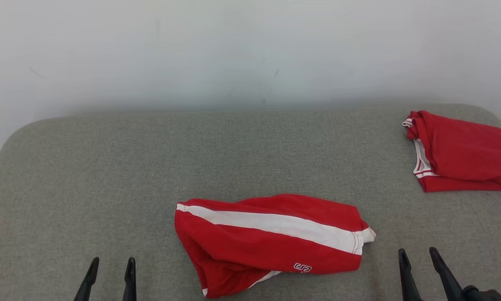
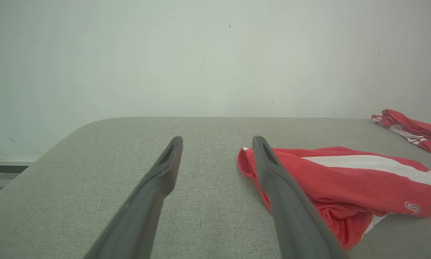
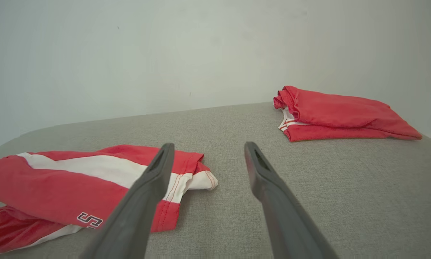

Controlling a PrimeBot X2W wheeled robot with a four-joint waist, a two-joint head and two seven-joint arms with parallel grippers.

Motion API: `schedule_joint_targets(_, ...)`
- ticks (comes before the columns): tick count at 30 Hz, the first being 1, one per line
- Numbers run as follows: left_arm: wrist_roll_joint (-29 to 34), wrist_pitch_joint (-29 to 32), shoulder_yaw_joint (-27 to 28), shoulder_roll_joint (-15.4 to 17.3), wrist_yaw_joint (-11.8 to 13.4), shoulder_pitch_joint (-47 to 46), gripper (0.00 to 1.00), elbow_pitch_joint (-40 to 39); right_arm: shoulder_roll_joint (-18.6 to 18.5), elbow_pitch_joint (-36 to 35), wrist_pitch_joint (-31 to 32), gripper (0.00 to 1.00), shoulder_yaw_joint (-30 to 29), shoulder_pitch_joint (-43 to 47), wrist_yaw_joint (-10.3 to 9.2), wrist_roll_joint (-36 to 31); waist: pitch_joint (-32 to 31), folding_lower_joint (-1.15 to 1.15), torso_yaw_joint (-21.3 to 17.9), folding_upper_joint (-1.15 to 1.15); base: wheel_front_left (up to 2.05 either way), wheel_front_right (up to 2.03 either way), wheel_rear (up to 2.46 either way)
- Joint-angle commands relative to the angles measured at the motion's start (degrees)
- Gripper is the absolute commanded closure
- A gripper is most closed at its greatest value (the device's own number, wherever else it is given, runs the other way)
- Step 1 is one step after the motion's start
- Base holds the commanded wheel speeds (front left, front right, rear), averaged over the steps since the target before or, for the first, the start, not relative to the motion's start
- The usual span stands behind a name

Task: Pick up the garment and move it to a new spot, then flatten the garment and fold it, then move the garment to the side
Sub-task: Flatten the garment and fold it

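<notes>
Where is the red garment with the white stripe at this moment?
In the head view the striped garment lies on the grey surface, in its near half, between the left pincer and the right pincer, closer to the right one.

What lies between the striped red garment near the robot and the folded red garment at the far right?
Bare grey cushion: nothing lies between the striped garment and the folded garment, as the head and right wrist views show.

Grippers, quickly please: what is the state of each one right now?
Left gripper, two long dark fingers: open, holding nothing.
Right gripper, two long dark fingers: open, holding nothing, beside the crumpled red-and-white fabric garment.
</notes>
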Motion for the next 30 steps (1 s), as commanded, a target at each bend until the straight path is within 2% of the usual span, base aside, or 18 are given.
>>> schedule_joint_targets(1, -0.7, -0.2, -0.1, -0.1, 0.1, 0.8, 0.0, 0.2, -0.4, 0.6, 0.0, 0.0, 0.2, 0.0, -0.15, 0.7, -0.1, 0.0, 0.1, 0.0, 0.0, 0.0, 0.0)
schedule_joint_targets(12, -0.8, -0.2, -1.9, -1.0, 0.1, -1.2, 0.0, 1.4, -1.9, 7.7, 3.1, 0.0, 3.0, -4.6, -0.15, 2.0, 0.5, 0.0, 2.7, 0.0, 0.0, 0.0, 0.0)
schedule_joint_targets(26, -1.0, -0.2, -3.3, -1.4, 0.1, -2.8, 0.0, 2.5, -3.7, 23.7, 4.0, 0.0, 8.2, -14.2, -0.15, 5.6, 2.6, 0.0, 8.7, 0.0, 0.0, 0.0, 0.0)
schedule_joint_targets(27, -1.1, -0.2, -3.3, -1.5, 0.1, -2.7, 0.0, 2.5, -3.8, 24.5, 3.7, 0.2, 8.5, -14.8, -0.15, 6.0, 2.7, 0.0, 8.9, 0.0, 0.0, 0.0, 0.0)
schedule_joint_targets(28, -1.1, -0.2, -3.3, -1.5, 0.1, -2.7, 0.0, 2.6, -3.7, 25.4, 3.6, 0.69, 8.9, -15.3, -0.15, 6.3, 2.7, 0.0, 9.1, 0.0, 0.0, 0.0, 0.0)
schedule_joint_targets(29, -1.1, -0.2, -3.3, -1.6, 0.1, -2.7, 0.0, 2.6, -3.9, 26.1, 3.3, 1.0, 9.2, -15.7, -0.15, 6.6, 2.8, 0.0, 9.2, 0.0, 0.0, 0.0, 0.0)
schedule_joint_targets(30, -1.1, -0.2, -3.3, -1.6, 0.1, -2.8, 0.0, 2.7, -4.0, 26.8, 3.0, 1.0, 9.5, -16.2, -0.15, 6.6, 2.8, 0.0, 9.3, 0.0, 0.0, 0.0, 0.0)
